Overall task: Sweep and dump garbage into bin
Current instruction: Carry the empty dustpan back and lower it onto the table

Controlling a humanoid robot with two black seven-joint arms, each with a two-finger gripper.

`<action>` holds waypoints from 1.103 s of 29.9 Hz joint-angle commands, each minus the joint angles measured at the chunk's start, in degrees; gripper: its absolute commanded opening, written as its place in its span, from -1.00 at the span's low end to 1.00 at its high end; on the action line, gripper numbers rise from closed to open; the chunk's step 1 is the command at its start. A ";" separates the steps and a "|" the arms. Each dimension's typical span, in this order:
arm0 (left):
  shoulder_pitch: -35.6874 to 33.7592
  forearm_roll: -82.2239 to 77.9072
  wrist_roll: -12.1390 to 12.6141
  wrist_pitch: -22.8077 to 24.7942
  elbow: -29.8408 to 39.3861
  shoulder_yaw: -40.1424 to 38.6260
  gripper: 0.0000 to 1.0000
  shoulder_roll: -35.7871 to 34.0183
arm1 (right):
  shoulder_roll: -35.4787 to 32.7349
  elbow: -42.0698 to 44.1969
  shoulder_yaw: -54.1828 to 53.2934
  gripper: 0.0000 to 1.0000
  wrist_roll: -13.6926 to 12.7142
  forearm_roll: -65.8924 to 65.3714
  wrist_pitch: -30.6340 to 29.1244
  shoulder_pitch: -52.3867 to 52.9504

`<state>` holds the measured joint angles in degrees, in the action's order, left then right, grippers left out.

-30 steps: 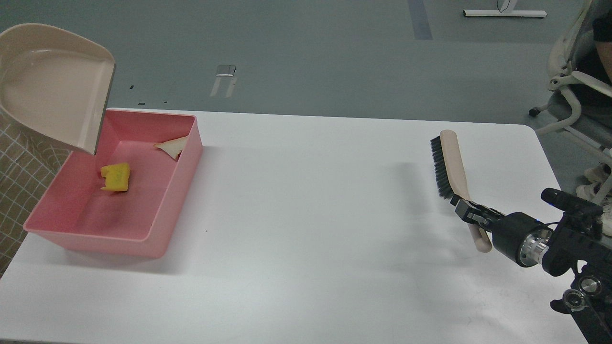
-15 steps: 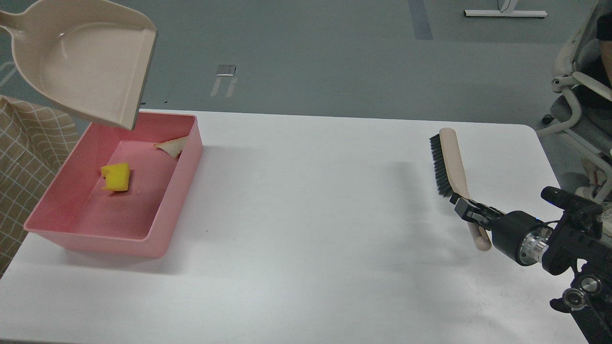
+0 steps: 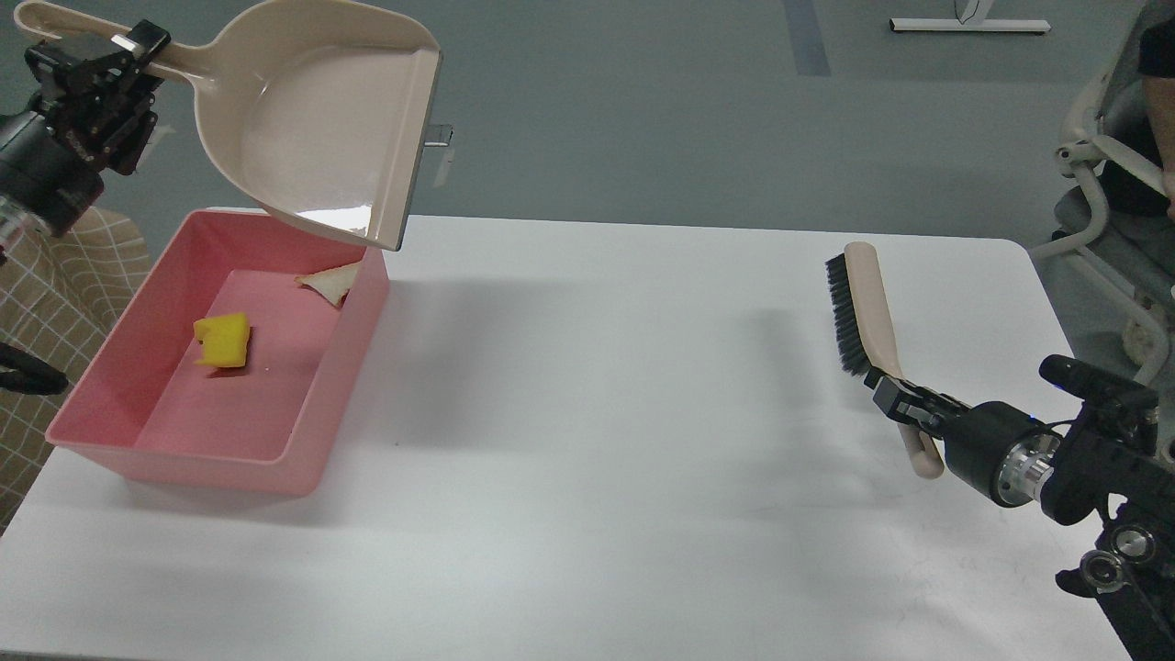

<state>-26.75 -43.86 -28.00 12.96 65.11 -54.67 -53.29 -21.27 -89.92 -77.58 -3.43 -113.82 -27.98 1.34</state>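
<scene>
While my left hand point(image 3: 110, 60) grips the dustpan point(image 3: 321, 138) handle above the pink bin point(image 3: 353, 353), the bread wedge point(image 3: 330, 280) and yellow chunk point(image 3: 223, 341) lie inside; my right hand point(image 3: 895, 399) clamps the brush point(image 3: 867, 317) over the surface point(image 3: 597, 459).

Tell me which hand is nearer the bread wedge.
Left. The left hand holds the dustpan up-left of the bread wedge; the right hand grips the brush far across the table.

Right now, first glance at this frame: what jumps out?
The beige dustpan, held aloft by its handle in the left end effector, hangs empty over the far corner of the pink bin at the table's left. Inside the bin lie the yellow chunk and bread wedge. On the right, the right end effector grips a black-bristled brush.
</scene>
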 commanded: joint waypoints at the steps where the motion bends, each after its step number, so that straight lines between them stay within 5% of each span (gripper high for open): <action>1: 0.11 -3.42 0.00 -1.36 0.19 0.00 -0.72 2.40 | 0.01 0.01 0.06 -0.71 0.00 0.00 -0.02 0.24; 16: 0.91 -7.90 0.58 -5.40 6.78 1.67 -0.72 8.38 | 0.01 0.89 0.06 -0.71 0.00 0.00 -0.02 1.56; 24: -0.32 -8.08 1.37 -12.61 8.27 10.11 -0.72 12.16 | 0.09 1.33 0.06 -0.71 0.09 0.00 -0.02 1.56; 33: 0.47 -9.49 5.24 -14.98 10.65 11.25 -0.72 15.58 | 0.09 1.59 0.15 -0.71 0.09 0.00 -0.02 2.26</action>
<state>-26.48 -53.08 -23.50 -0.89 75.65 -44.17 -39.63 -21.18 -88.47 -77.52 -3.34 -113.81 -28.01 3.34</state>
